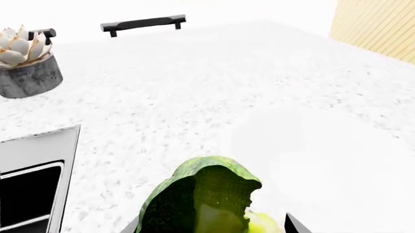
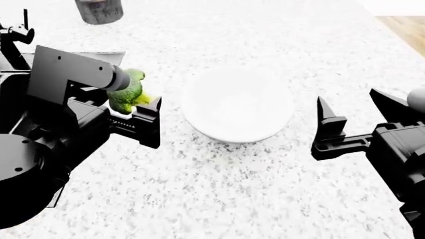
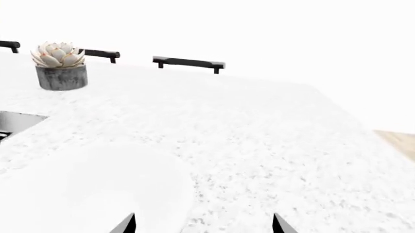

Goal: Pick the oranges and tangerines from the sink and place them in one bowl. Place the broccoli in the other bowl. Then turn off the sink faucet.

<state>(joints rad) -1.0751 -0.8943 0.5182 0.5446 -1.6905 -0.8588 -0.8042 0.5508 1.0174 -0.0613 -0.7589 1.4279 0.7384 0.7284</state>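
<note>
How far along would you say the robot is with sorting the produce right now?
In hand: the left gripper holds the broccoli beside the white bowl, which looks empty. The right gripper is open. Fruit, brown bowl and faucet are out of view, so their progress cannot be judged.

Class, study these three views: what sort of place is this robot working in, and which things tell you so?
Most likely a simulated kitchen: a speckled white stone countertop, the steel-rimmed black sink set into it, and a wide white ceramic bowl beside a green broccoli floret held in the left hand.
</note>
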